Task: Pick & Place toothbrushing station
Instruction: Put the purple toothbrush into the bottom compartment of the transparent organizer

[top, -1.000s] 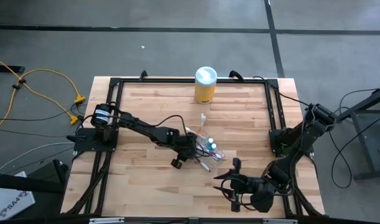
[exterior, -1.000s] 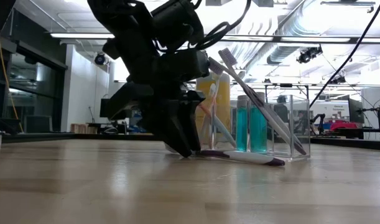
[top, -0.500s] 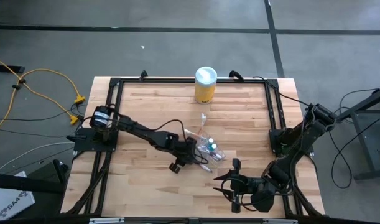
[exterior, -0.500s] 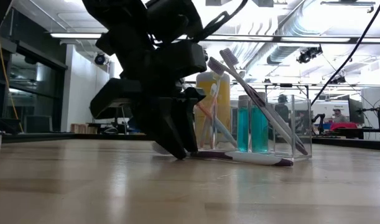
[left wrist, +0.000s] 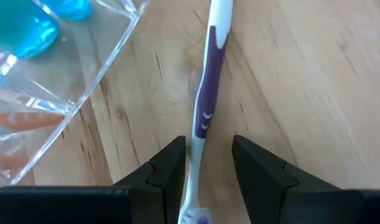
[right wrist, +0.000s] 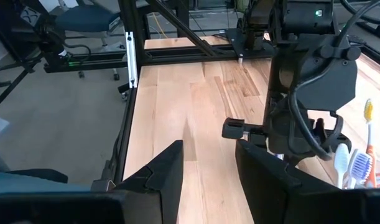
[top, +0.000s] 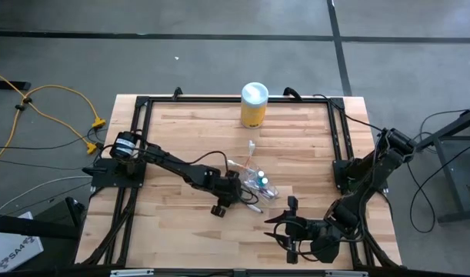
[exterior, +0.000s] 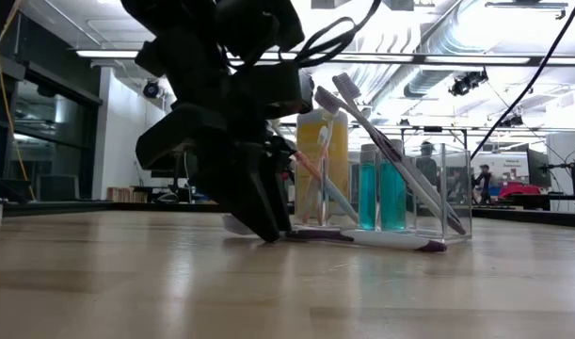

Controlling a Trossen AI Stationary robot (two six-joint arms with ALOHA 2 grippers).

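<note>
A purple-and-white toothbrush [left wrist: 208, 81] lies flat on the wooden table [top: 181, 138], just in front of a clear plastic cup [top: 263, 185]. The cup [exterior: 447, 188] holds two blue tubes [exterior: 379, 193] and several toothbrushes [exterior: 362, 113] that lean out of it. My left gripper [left wrist: 208, 155] is open and points down at the table. Its fingers stand on either side of the lying toothbrush's handle [exterior: 391, 240], near one end. My right gripper [right wrist: 208, 180] is open and empty near the table's near right corner [top: 290, 225]. My left gripper comes from above, its fingers set across the lying toothbrush's handle [left wrist: 199, 134]. The handle runs close along one finger [left wrist: 171, 171]. I cannot tell whether that finger touches it. The toothbrush lies flat on the table.
A yellow canister with a white lid [top: 253, 105] stands at the table's far edge. A black frame [top: 142, 115] runs around the table top. Bare wood lies to the left of the cup and toward the near edge.
My left gripper has gone a little toward the table's near edge, staying low at the table beside the cup. The purple-and-white toothbrush has slid a little along the table toward the right. The cup has stayed where it was.
</note>
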